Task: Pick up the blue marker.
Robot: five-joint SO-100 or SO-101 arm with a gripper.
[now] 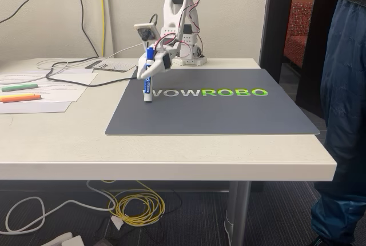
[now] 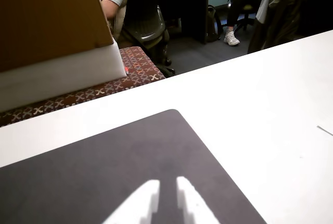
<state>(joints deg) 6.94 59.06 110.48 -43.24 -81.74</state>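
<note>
In the fixed view the blue marker [image 1: 147, 88] stands nearly upright over the left part of the dark mat [image 1: 229, 114], blue cap up. Its lower end is at the mat's surface; touching or just above, I cannot tell. My gripper [image 1: 148, 73] reaches down from the white arm [image 1: 177, 17] at the back and is shut beside the marker, holding nothing. In the wrist view two white fingertips [image 2: 143, 206] rise from the bottom edge over the mat [image 2: 104, 172], a narrow gap between them, and I see no marker there.
A green highlighter [image 1: 19, 87] and an orange highlighter [image 1: 20, 98] lie on papers at the table's left. Cables run behind them. A person in blue trousers [image 1: 343, 114] stands by the table's right edge. Chairs and a box [image 2: 47, 15] lie beyond the table.
</note>
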